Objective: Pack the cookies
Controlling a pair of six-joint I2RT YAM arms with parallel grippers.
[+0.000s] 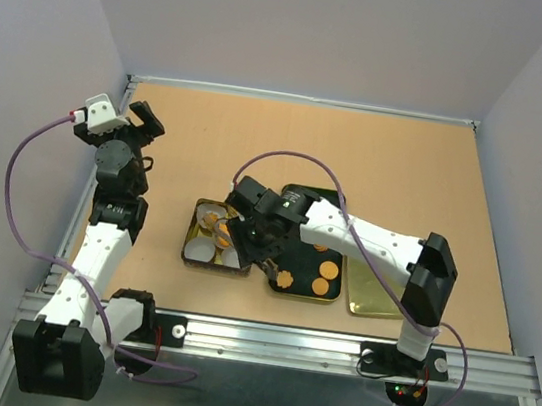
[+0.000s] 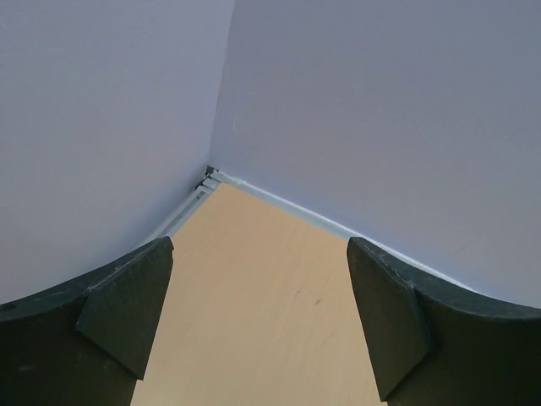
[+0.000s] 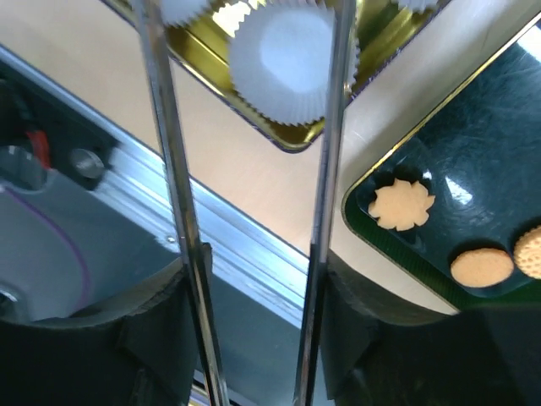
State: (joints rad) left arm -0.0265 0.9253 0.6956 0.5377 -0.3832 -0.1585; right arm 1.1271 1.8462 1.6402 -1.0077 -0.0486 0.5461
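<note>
Tan bench (image 1: 397, 170), pale walls. Top view: gold tin (image 1: 191, 242) with cups; dark tray (image 1: 331, 290) holding 4 cookies (image 1: 327, 270); right gripper (image 1: 245, 245) between them, left gripper (image 1: 146, 123) raised far left. Left wrist: jaws spread, released. Right wrist: 2 metal prongs (image 3: 173, 194) parted over paper cup (image 3: 283, 59), grasping nothing; flower cookie (image 3: 401, 204) on tray.

Lab: walled robot test table (image 1: 388, 159)

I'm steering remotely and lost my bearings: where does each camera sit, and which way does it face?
Top: above and behind the bases, looking down on the table, both arms.
Left wrist: faces the far corner; open left gripper in view.
Right wrist: faces the near rail; right gripper in view.
Top and right wrist share the tin and tray with cookies.
</note>
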